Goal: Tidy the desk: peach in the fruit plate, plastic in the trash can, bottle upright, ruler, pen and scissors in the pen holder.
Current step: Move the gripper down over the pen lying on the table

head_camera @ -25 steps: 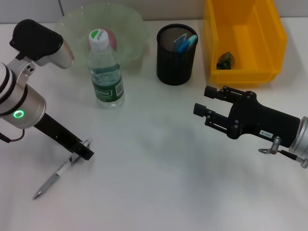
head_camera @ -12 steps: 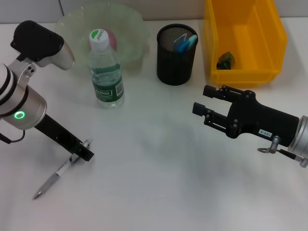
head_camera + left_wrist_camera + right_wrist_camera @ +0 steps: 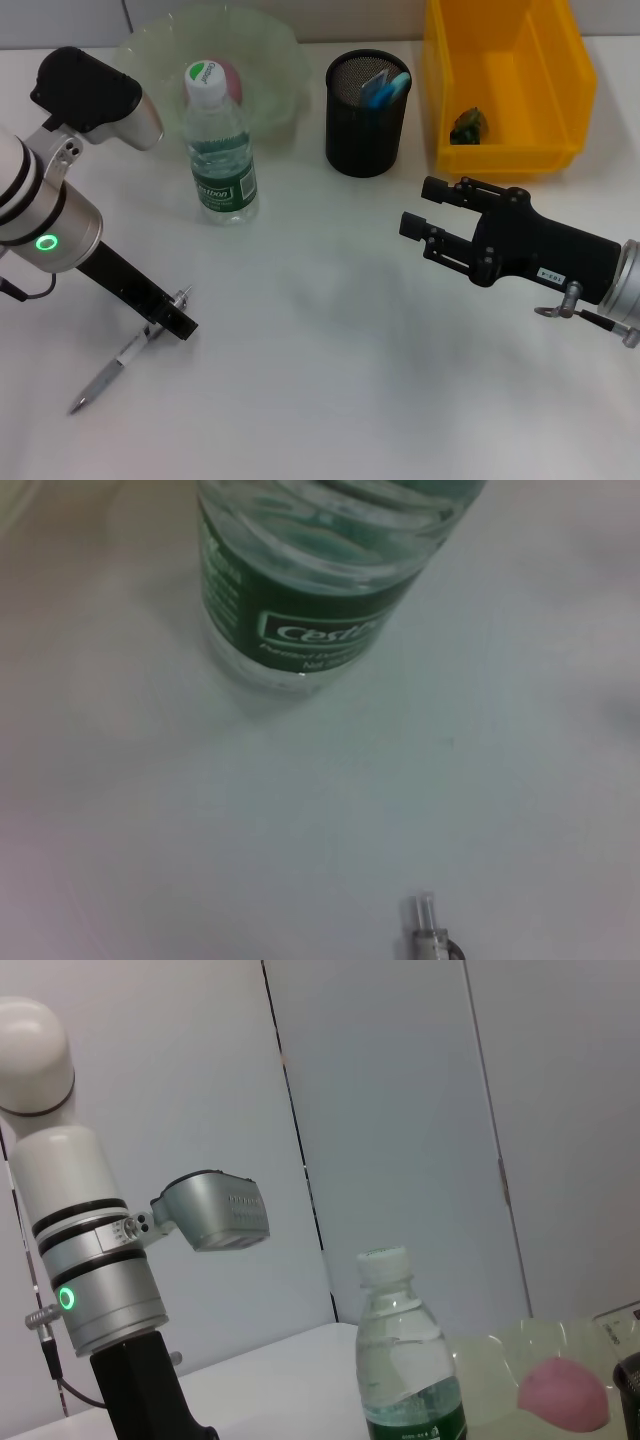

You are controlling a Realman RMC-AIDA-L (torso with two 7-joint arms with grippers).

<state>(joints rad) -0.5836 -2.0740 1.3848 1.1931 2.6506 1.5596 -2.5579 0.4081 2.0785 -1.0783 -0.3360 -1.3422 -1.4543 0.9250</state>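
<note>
Pen on the near-left desk, left gripper down on it

Pen (image 3: 112, 369) lies flat on the white desk (image 3: 320, 380) at the near left, its tip pointing toward the near-left corner. My left gripper (image 3: 172, 320) is lowered onto the far end of the pen; I cannot tell from here whether its fingers are closed on it. The left wrist camera only shows me the pen's clear end cap (image 3: 424, 925) and the base of the bottle.

The water bottle (image 3: 218, 150) with its green label stands upright, far of the left gripper and just in front of the green fruit plate (image 3: 270, 55). The pink peach (image 3: 231, 78) sits in that plate, partly hidden behind the bottle cap. To the right of the plate, the black mesh pen holder (image 3: 367, 115) holds blue items. The yellow trash bin (image 3: 505, 80) is at the far right with a small dark crumpled piece (image 3: 466, 125) inside.

My right gripper (image 3: 428, 215) hovers above the desk at the right, near the bin, fingers spread apart and holding nothing.
</note>
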